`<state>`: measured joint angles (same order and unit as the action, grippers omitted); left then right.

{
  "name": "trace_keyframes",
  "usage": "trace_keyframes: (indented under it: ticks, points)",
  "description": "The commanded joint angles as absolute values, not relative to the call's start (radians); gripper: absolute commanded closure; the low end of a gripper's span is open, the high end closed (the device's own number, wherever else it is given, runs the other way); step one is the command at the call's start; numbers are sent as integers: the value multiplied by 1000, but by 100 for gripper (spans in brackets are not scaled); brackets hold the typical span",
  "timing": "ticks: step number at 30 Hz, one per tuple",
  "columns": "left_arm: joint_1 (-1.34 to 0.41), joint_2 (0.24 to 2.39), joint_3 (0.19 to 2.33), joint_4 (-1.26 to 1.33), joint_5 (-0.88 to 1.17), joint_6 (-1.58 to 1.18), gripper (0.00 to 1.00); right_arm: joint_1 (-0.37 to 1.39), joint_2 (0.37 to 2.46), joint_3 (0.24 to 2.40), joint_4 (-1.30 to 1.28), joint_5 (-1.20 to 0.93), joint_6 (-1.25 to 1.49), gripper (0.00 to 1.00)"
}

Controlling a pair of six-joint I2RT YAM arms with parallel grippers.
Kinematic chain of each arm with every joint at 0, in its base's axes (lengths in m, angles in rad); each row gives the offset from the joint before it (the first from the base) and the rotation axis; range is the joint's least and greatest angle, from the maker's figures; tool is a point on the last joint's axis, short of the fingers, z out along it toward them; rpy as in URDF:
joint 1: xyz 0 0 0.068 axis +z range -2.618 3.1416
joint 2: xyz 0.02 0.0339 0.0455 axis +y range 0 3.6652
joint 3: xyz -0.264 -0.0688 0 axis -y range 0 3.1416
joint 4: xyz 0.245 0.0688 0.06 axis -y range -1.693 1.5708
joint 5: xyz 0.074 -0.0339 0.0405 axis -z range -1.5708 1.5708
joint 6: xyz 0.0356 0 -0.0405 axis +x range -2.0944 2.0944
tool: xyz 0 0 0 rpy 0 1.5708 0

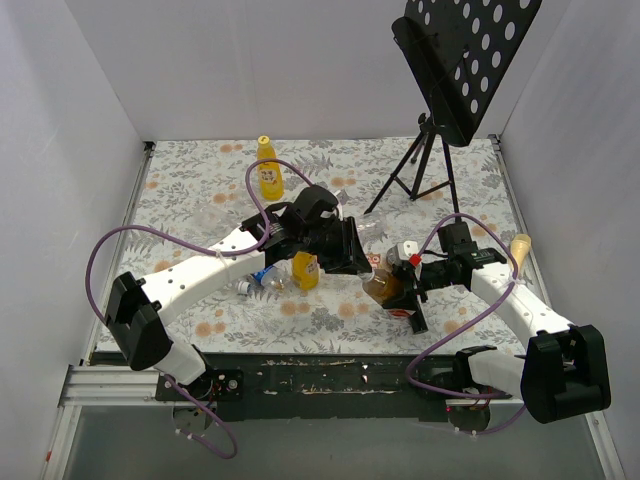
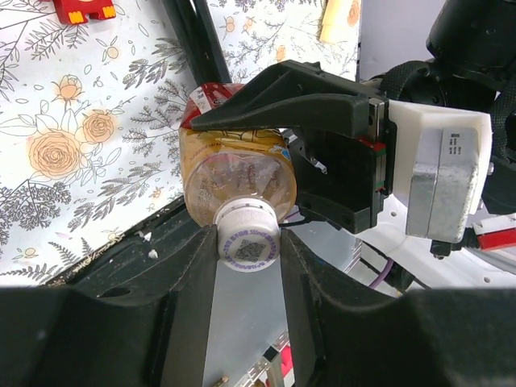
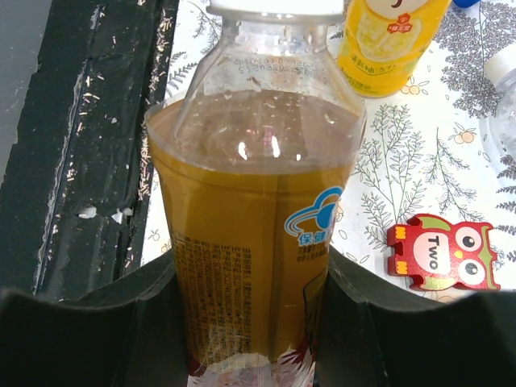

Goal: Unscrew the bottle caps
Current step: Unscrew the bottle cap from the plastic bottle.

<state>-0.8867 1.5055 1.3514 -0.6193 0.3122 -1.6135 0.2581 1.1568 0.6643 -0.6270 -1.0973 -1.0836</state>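
Unscrewing was in hand on the brown bottle (image 3: pixel 250 201), held right of centre over the bench by the right end effector (image 3: pixel 251 322) clamped round its body, while the left end effector (image 1: pixel 358 260) pinched the white cap (image 2: pixel 248 244) (apparently seated), so next came a firm, slip-free twist.

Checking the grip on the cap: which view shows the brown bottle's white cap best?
Left wrist: the white cap faces the camera, pinched between the left fingers, printed top visible. Right wrist catches only its lower rim at the frame's top; top external shows it only small and partly blocked.
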Motion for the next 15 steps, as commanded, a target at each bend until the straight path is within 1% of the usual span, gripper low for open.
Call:
trace_keyframes:
  ticks: [1, 2, 6, 8, 9, 11, 13, 14, 15]
  points:
    - [-873, 1462, 1414, -514, 241, -1632, 60, 272, 1158, 664, -676, -1071, -1112, 99]
    - [-873, 1459, 1413, -511, 235, -1626, 53, 272, 1158, 664, -676, -1071, -1112, 99]
    - [-873, 1447, 1414, -511, 201, -1606, 40, 272, 1158, 664, -676, -1069, -1112, 99]
    - [-871, 1440, 1420, -512, 183, -1585, 37, 272, 1158, 664, -676, -1071, -1111, 99]
    - [-871, 1437, 1428, -517, 173, -1572, 35, 272, 1158, 664, -676, -1069, -1112, 99]
    - [-871, 1425, 1434, -518, 140, -1516, 34, 272, 1158, 664, -675, -1069, -1112, 99]
    - [-870, 1402, 1425, -506, 135, -1413, 24, 272, 1157, 664, -675, -1069, -1112, 99]
    - [-870, 1382, 1410, -486, 153, -1331, 19, 272, 1158, 664, -675, -1071, -1112, 99]
    - [-870, 1361, 1387, -448, 197, -1189, 13, 272, 1157, 664, -676, -1072, -1112, 99]
